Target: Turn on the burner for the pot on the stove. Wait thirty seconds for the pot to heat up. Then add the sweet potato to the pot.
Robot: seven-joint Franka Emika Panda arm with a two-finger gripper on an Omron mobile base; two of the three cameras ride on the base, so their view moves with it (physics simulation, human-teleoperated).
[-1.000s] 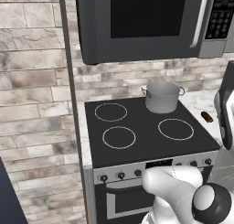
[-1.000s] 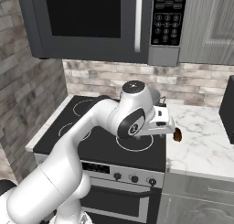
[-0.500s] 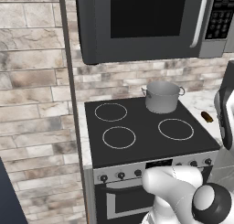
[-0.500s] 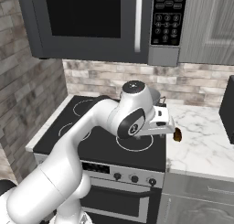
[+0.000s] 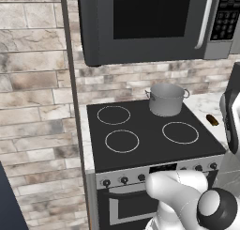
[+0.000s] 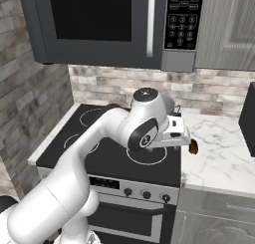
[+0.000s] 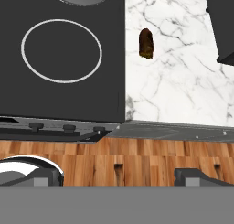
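The stockpot point(image 5: 166, 99) stands upright and lidless on the back right burner of the stove point(image 5: 140, 144), at the far right corner of the black glass top, just under the microwave point(image 5: 154, 25). The other three white rings are bare. A row of small black knobs point(image 5: 124, 180) runs along the steel front.

The sweet potato point(image 7: 146, 43) lies on the white marble worktop point(image 7: 183, 81) to the right of the stove, near the stove's right edge and roughly level with the front right ring point(image 7: 61, 50). It touches nothing but the marble. In the left base view it shows as a small brown lump point(image 5: 212, 120) beside the cooktop, well apart from the pot.

The end effector point(image 6: 174, 133) hangs above the stove's front right corner and the adjoining worktop edge, looking down on both. Its fingers point(image 7: 194, 175) stand wide apart with nothing between them. A dark appliance point(image 7: 224, 26) sits on the worktop further right, near the back.
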